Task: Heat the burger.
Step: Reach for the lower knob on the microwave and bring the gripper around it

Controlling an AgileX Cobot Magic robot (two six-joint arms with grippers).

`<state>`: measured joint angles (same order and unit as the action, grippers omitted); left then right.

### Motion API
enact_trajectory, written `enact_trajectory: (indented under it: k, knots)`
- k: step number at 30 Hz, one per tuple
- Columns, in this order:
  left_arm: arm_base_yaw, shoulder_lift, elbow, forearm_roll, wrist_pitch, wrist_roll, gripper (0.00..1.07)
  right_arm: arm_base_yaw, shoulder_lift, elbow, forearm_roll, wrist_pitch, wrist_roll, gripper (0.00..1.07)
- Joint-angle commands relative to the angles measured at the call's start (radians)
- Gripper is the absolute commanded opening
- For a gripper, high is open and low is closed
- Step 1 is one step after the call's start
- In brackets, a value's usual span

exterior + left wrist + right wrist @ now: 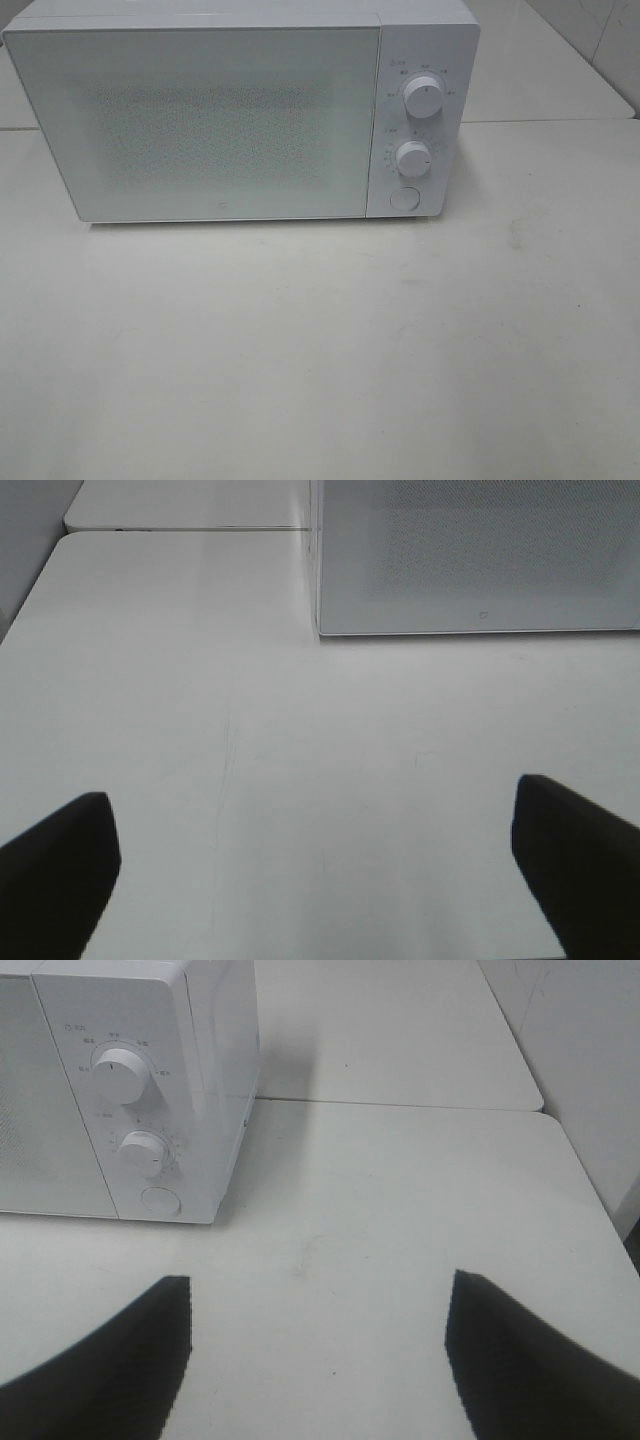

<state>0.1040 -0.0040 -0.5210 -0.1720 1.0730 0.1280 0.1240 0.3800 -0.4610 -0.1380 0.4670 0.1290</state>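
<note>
One microwave (200, 120). On its panel are two dials, the upper knob (424, 100) and the lower knob (412, 158), and one round button (404, 198). There seem to be two tabletops, the front tabletop (320, 350) and the rear tabletop (540, 60); the seams are faint. Two grippers, the left gripper (310, 795) and the right gripper (320, 1280), each show two dark fingers (60, 870).

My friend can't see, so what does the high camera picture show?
A white microwave with its door shut stands at the back of a white table. Its right side has a knob, a second knob below and a button.
</note>
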Motion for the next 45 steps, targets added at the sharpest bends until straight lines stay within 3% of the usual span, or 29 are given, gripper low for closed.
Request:
enact_trajectory:
  k: [1,29,37,45]
  knots:
    - [-0.007,-0.025,0.003,-0.013,0.002,-0.008,1.0,-0.004,0.054,0.005,0.001,-0.064,-0.001,0.7]
    - [-0.007,-0.025,0.003,-0.013,0.002,-0.008,1.0,-0.004,0.548,0.005,0.001,-0.601,-0.002,0.7]
    - [-0.007,-0.025,0.003,-0.013,0.002,-0.008,1.0,-0.004,0.722,0.072,0.006,-0.96,-0.005,0.7]
    - [-0.007,-0.025,0.003,-0.013,0.002,-0.008,1.0,0.033,0.895,0.111,0.26,-1.181,-0.094,0.7]
